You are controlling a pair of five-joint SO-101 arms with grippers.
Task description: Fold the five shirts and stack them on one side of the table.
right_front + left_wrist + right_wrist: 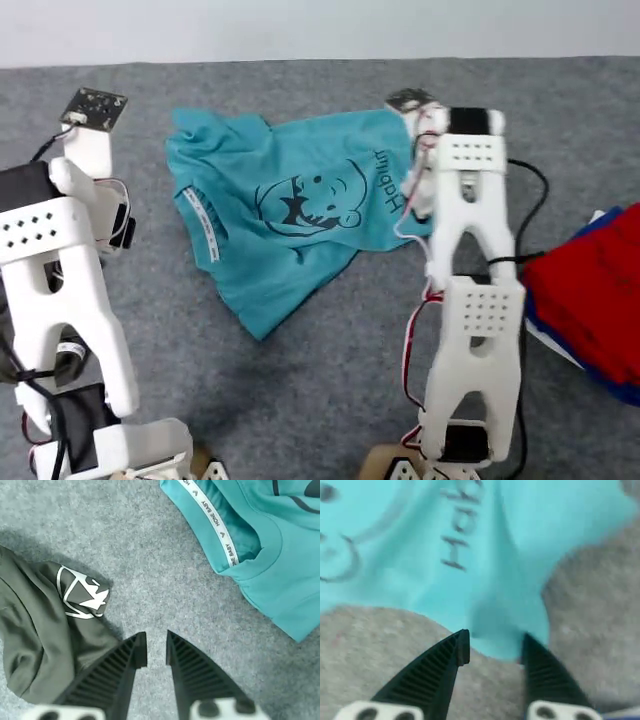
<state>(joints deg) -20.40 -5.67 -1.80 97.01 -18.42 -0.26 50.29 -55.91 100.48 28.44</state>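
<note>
A teal shirt with a bear print lies spread but crumpled in the middle of the grey table. My right gripper is at the shirt's right edge, open, with the teal hem lying between its fingers. In the left wrist view the teal shirt's collar is near, and my left gripper hangs over bare carpet beside it, slightly open and holding nothing. Next to that gripper lies a crumpled dark olive shirt with a white emblem.
A stack of folded shirts, red on top of blue, sits at the table's right edge. Both white arms stand at the front. Bare grey carpet lies in front of the teal shirt.
</note>
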